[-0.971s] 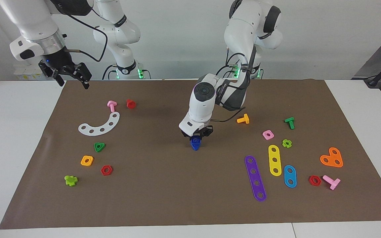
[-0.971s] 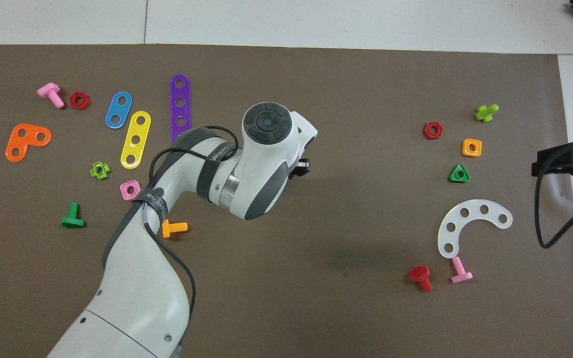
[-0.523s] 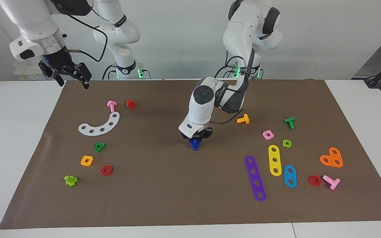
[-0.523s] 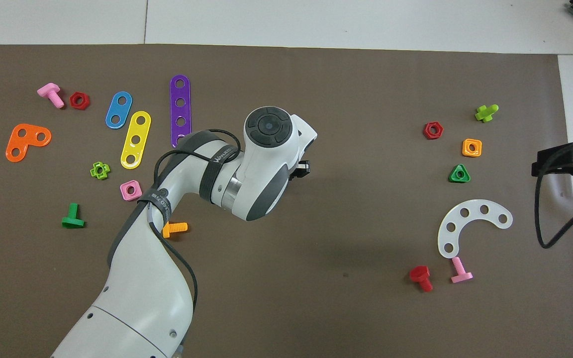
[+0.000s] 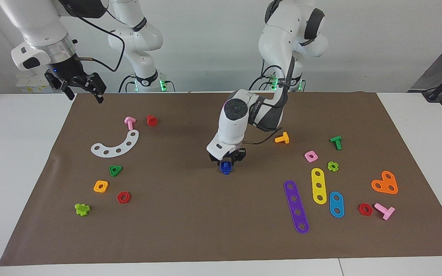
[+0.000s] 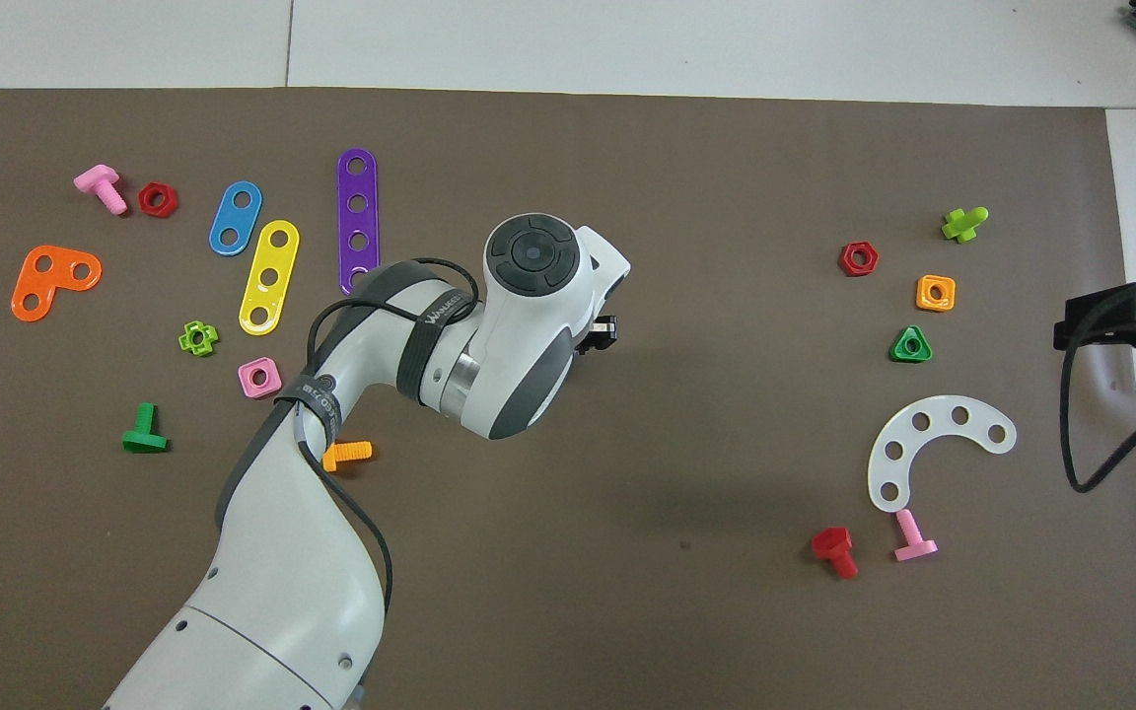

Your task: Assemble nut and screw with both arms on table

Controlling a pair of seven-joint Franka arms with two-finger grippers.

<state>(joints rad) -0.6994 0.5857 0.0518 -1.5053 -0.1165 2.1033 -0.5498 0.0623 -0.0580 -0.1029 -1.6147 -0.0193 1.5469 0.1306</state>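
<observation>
Dark-blue screw (image 5: 225, 167), brown mat (image 5: 190, 214), white table (image 5: 17, 161).

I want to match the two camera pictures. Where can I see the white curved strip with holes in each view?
Facing view: the white curved strip lies on the mat toward the right arm's end, beside the pink bolt.
Overhead view: the same strip shows at that end, the pink bolt just below it.
Shared landmark: the green triangular nut.
</observation>
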